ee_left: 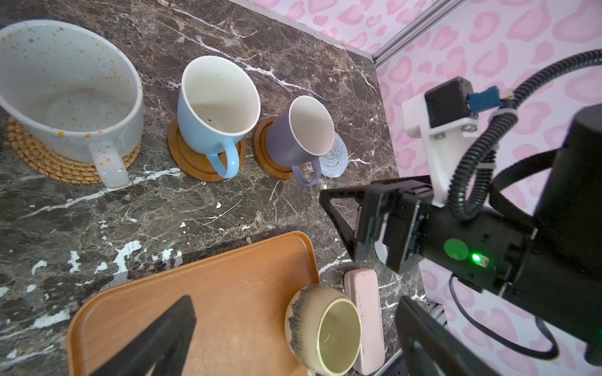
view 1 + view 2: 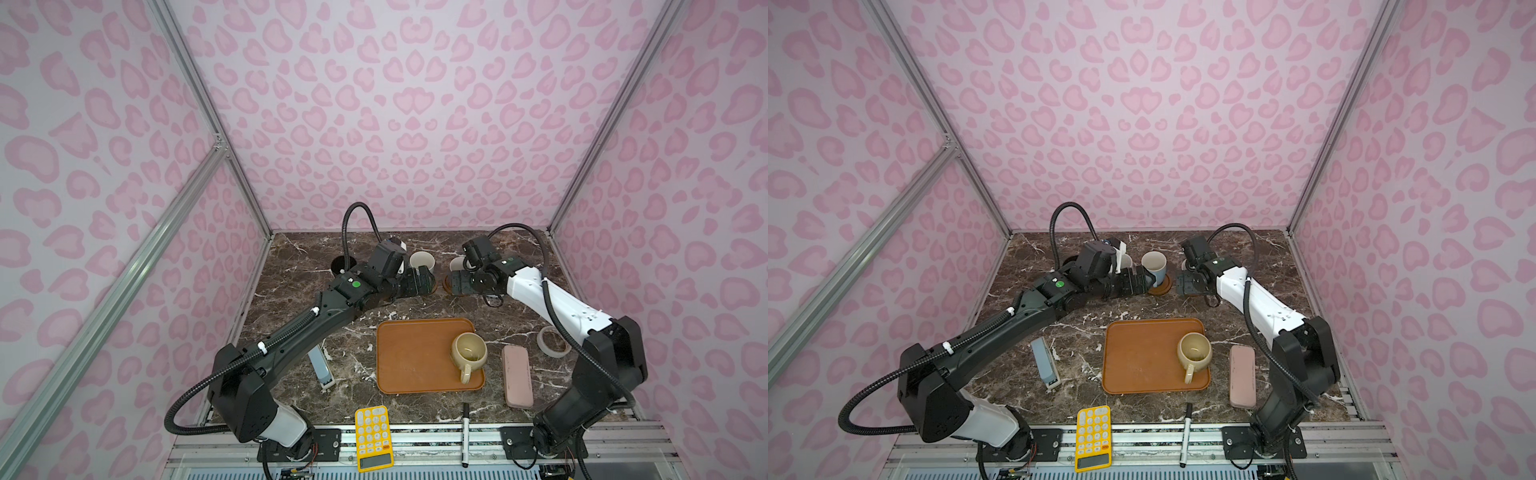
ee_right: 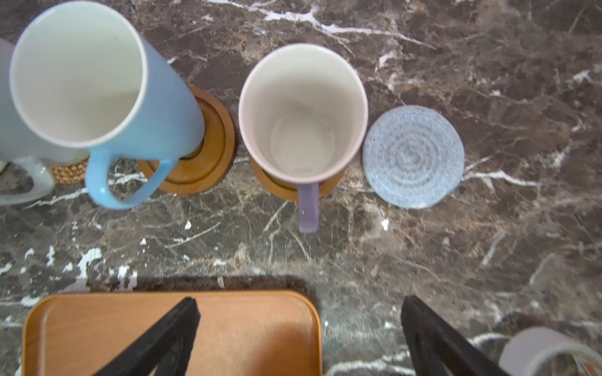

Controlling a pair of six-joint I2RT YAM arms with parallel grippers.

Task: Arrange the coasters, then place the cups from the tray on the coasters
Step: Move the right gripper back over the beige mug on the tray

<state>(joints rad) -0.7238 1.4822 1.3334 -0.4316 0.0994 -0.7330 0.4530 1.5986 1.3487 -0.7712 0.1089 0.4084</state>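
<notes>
Both jaws are gaping wide, empty. The beige-yellow mug [image 2: 469, 352] is sitting at the tray's [image 2: 415, 357] right edge, probably nearer the right arm [image 2: 536, 293].

- The back wall [image 2: 415, 124] fills the upper middle of both top views, pale lilac with pink leopard-like blotches.
- The left wall [image 2: 83, 187] and the right wall [image 2: 685, 166] carry the same print down the frame's sides.
- An aluminium post [image 2: 203, 104] marks each back corner, and a diagonal brace [image 2: 124, 276] crosses the left wall.
- The tabletop [image 2: 415, 305], lower middle, is dark brown marble with white veins.
- Metal rails [image 2: 428, 436] run along the bottom edge.
- The light is soft and even, and the shadows are faint.
</notes>
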